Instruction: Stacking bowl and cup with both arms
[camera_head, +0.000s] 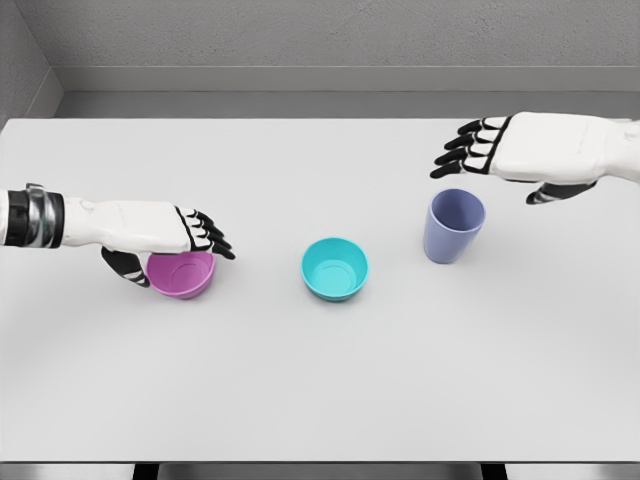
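White desk (320, 400), spanning nearly the whole head view, with a grey wall behind its far edge. It carries three vessels, all standing upright and well apart from one another.

Left robot hand (165, 235), entering from the left edge at mid height. It lies palm down over the purple bowl, fingers extended across the rim and the thumb dropping along the bowl's left wall; the hand looks set around the bowl, but whether the grip has closed on it cannot be told.

Right robot hand (500, 150), entering from the right edge toward the far side. It hovers above and just behind the blue cup with fingers loosely extended and holding nothing; it does not touch the cup.

Blue cup (454, 226), right of centre, the tallest vessel, its opening empty.

Purple bowl (182, 275), at the left, partly covered by the left robot hand, its base apparently on the desk.

Teal bowl (335, 268), near the centre, empty and untouched.

Progress: judged from this layout, stacking has not begun. Nothing is nested in anything else. Grasping, lifting and placing of both the bowl and the cup remain, probably into the central teal bowl.

Markings: no brand, label or writing is legible on any object or on the arms.
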